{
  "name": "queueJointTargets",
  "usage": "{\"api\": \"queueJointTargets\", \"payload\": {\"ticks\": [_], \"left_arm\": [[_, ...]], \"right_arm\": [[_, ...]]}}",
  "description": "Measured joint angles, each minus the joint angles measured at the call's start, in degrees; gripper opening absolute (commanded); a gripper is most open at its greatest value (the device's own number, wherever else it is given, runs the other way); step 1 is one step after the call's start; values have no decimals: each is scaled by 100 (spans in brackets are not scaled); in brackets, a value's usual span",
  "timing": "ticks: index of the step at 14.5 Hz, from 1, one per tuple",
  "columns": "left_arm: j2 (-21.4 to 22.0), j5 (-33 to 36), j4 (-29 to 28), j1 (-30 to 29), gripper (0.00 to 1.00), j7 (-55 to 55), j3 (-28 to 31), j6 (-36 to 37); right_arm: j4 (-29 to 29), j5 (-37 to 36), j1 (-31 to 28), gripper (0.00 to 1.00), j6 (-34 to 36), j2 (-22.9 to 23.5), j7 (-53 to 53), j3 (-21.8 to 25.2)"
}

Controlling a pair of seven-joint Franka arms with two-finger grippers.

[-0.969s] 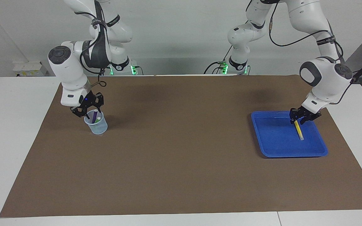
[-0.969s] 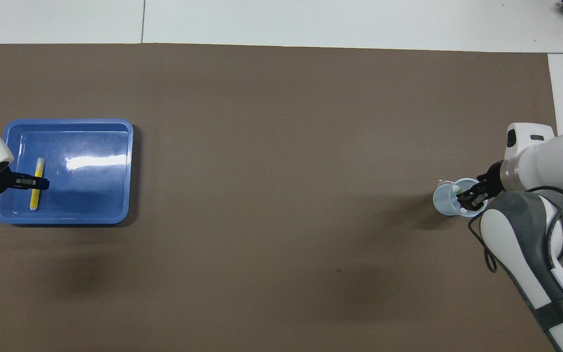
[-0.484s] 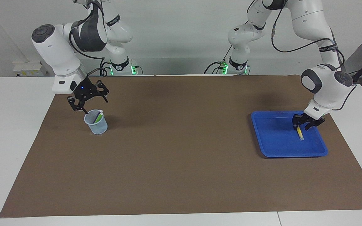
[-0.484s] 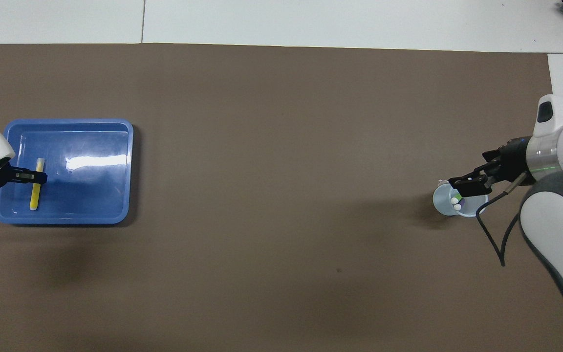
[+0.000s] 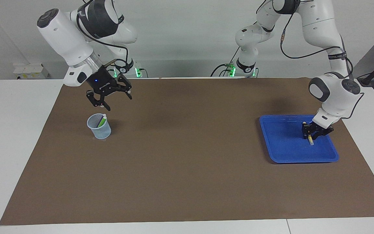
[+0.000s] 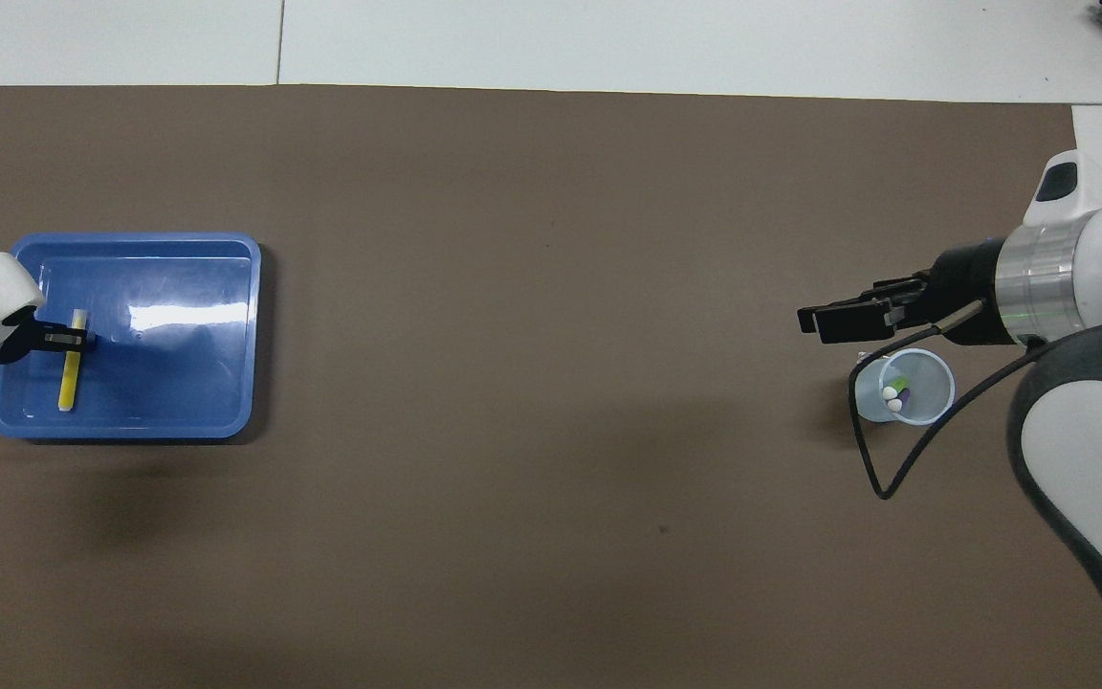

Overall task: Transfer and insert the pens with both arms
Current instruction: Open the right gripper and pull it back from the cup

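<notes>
We have the left gripper down in the blue tray over the yellow pen, seemingly closing on it, though its fingertips cover the pen and we cannot tell whether the grip is made; we should pinch it mid-barrel and lift straight. The right gripper hangs released and empty above the clear cup, where the green pen and purple pen stand, the purple one partly hidden in the facing view.

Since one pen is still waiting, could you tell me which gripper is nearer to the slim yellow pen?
Left. The left gripper is down on the yellow pen in the blue tray; the right gripper is over the mat at the right arm's end.
</notes>
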State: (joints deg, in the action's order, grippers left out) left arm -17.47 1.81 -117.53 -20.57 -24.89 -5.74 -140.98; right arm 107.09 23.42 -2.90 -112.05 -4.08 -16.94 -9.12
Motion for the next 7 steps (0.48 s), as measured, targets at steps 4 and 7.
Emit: {"api": "queueJointTargets", "payload": {"ticks": [4,7], "left_arm": [[-1,3,2,0,0,-1,0,0],[-1,3,3,0,0,20,2,5]], "right_arm": [[-99,117,529,100,-421,22,1123,-8],[-99,119,1221,100,-860,51,2428,-33]]}}
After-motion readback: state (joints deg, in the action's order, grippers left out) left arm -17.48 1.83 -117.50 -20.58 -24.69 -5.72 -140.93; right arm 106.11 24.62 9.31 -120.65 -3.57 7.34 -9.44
